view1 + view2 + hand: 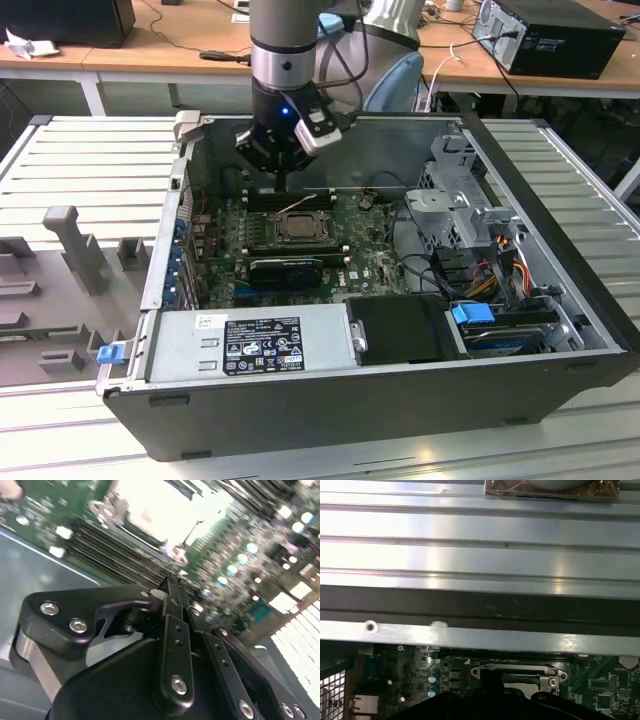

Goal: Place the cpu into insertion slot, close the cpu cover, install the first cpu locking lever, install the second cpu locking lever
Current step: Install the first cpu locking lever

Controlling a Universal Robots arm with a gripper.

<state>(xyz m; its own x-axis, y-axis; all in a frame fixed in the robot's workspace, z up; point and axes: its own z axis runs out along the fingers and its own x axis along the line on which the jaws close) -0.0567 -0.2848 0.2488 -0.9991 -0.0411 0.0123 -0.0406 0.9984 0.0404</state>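
My gripper [283, 184] hangs inside the open computer case, just above the far edge of the insertion slot [298, 229] on the green motherboard. The cpu [298, 226] lies flat in the slot as a pale grey square. The cpu cover [276, 236] frames it as a dark metal rim. A thin pale locking lever [299, 205] slants up at the slot's far side, close under my fingertips. In the second wrist view my gripper [172, 583] is shut, black fingers [173, 630] together with nothing between them, short of the bright insertion slot [150, 510]. The first wrist view shows the cpu cover [512, 669].
A long black expansion card [286, 268] lies just before the slot. The power supply [250, 340] fills the case's near side. A metal drive cage [460, 200] and coloured cables [500, 262] stand at the exterior view's right. Memory slots [115, 550] run beside the socket.
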